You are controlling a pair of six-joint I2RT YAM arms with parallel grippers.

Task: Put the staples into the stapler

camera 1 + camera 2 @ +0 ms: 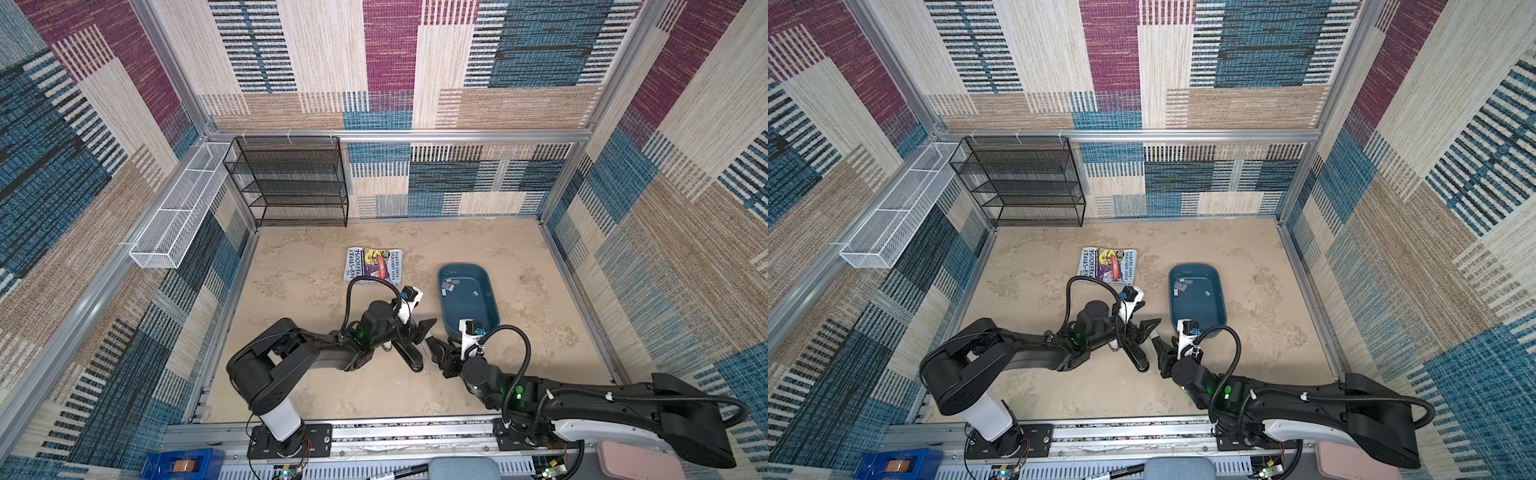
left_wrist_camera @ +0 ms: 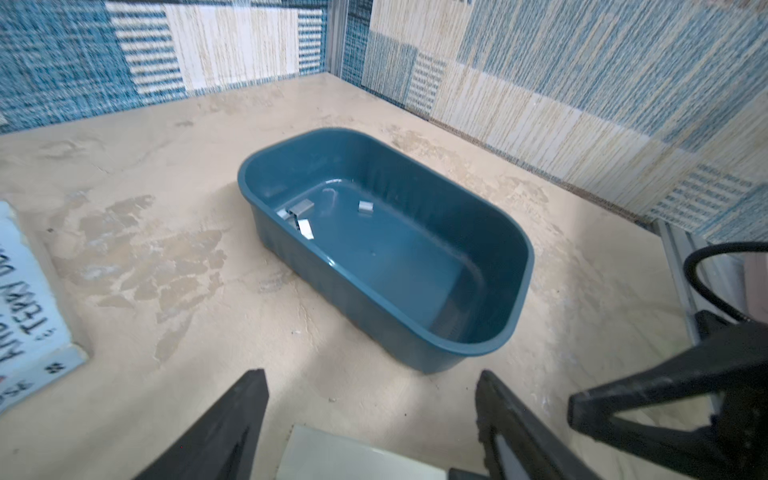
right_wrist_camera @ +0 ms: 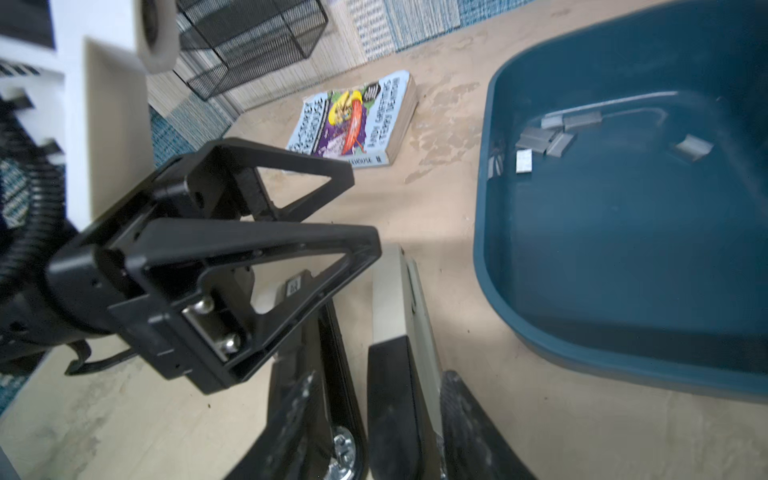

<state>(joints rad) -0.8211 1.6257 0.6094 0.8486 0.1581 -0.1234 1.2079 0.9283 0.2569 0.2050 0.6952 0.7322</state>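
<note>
Staples, small silver-grey metal strips, lie in the dark blue oval plastic tub, and we move left fingers and right fingers, both open, above the opened cream-and-black stapler on the beige counter.

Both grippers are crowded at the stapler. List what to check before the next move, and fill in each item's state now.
1. Stapler opened: ok, lid looks swung off the base.
2. Staple channel bare and facing up: cannot tell.
3. Staples at hand: ok, loose in the tub beside the right gripper.
4. Left gripper free: ok, open, nothing gripped.
5. Right gripper free: cannot tell, it sits tight beside the lid.
6. Book out of the way: ok, apart from stapler and tub.
</note>
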